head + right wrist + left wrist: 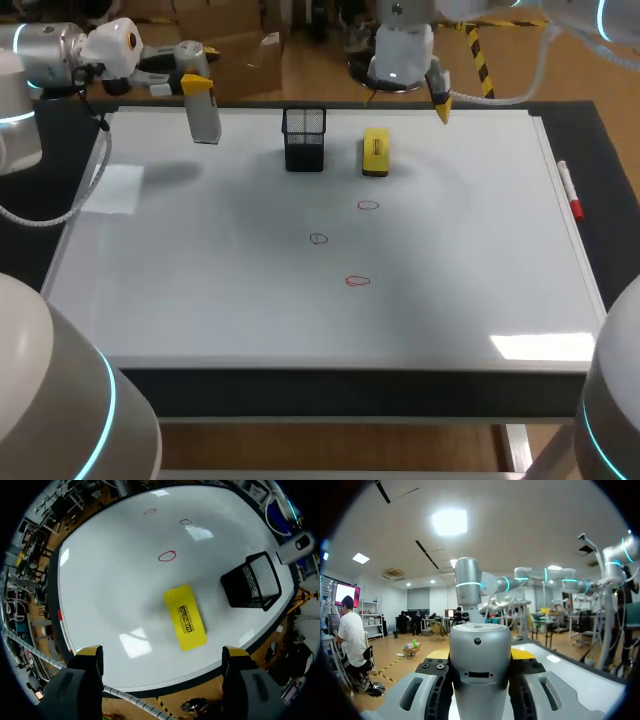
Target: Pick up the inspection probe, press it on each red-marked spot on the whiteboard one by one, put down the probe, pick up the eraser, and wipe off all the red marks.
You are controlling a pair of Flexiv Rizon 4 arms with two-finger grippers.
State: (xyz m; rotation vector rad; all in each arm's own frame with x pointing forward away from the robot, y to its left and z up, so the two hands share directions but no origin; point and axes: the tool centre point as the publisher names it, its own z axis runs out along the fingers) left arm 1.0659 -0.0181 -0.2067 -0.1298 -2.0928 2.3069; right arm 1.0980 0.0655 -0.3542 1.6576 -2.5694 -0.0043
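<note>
Over the whiteboard's [250,300] far-left corner, your left gripper [197,88] pinches the inspection probe [206,122] upright. Your right gripper [162,652] hangs spread wide above the far edge, near the yellow eraser [375,152]. Three red marks [357,282] sit mid-board.

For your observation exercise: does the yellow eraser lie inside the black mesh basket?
No, the yellow eraser lies flat on the whiteboard beside the black mesh basket, not in it.

The inspection probe [480,665] hides only part of the whiteboard [580,672] behind it in the left wrist view, and its own near end is cut off
</note>
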